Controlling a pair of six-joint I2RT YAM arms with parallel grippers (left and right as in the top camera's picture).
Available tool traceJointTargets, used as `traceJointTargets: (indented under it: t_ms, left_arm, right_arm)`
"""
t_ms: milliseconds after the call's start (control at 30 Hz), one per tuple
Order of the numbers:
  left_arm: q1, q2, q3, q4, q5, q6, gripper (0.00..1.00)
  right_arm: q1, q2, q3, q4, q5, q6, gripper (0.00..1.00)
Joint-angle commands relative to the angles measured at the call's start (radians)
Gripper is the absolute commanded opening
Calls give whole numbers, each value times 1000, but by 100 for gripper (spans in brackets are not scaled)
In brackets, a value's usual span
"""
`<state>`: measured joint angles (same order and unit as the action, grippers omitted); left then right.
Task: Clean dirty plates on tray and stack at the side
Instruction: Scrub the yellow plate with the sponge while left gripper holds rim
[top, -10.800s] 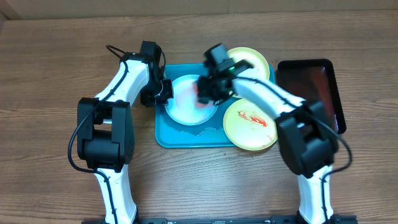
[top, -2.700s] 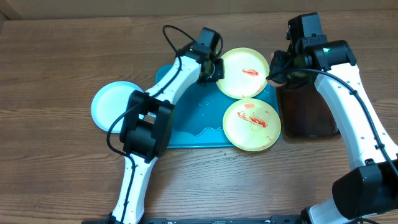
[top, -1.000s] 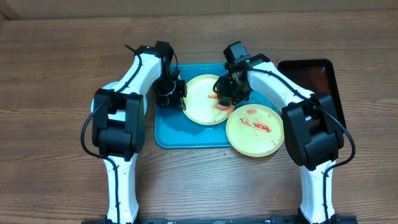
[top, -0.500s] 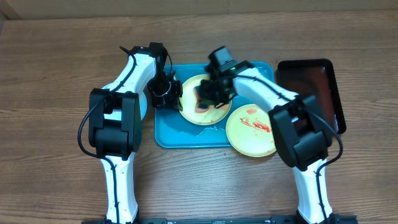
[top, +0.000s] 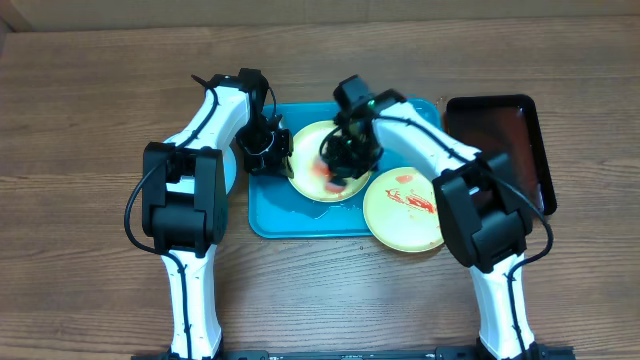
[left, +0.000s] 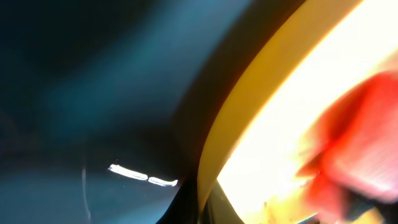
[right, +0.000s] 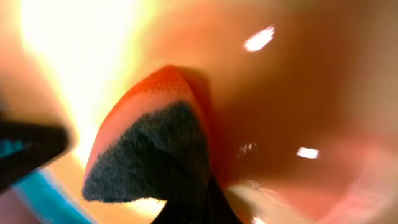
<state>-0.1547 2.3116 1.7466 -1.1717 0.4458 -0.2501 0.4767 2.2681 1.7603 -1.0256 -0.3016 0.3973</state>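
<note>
Overhead, we see left gripper (top: 272, 152) and right gripper (top: 341, 166) meet over a yellow-green plate (top: 306, 172) on the tray's (top: 290, 222) middle | left wrist: jaws pinched shut on its rim | right wrist shows us the dark-faced sponge (right: 149, 152) clamped, pressed to plate | smeared second plate (top: 405, 212) overlaps tray's near-right corner

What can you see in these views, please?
table: one, brown wood, beneath everything
tray: one, turquoise, table centre
centre plate: one, yellow-green, on the tray
smeared plate: one, yellow-green, red sauce, over tray's right edge
blue plate: one, pale blue, left of tray, mostly hidden
black tray: one, glossy black, far right
sponge: one, red and dark, on centre plate
left gripper: one, black, shut on centre plate's rim
right gripper: one, black, shut on the sponge
</note>
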Motion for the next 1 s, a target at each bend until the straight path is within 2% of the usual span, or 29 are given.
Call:
traceJointTargets:
  t_ms: [0,200,367,700,967]
  left_arm:
    - [17,69,-39,30,-90,37,4]
    - [23,69,-39,16,-98,73,4]
    - [23,69,-39,-3,-97,98,4]
    - [21,69,-39,-5,-97,102,4]
    - [21,69,-39,-2,-92,101,4]
  right_arm:
    - [-14,23,64,-43,232,-58,4]
    - [4,24,64,-9,391,-58,4]
    - [16,45,52,102,387,-58,4]
    - [37,103,51,248,-62,-88,4]
    - [86,103,53,257,-222,-88,4]
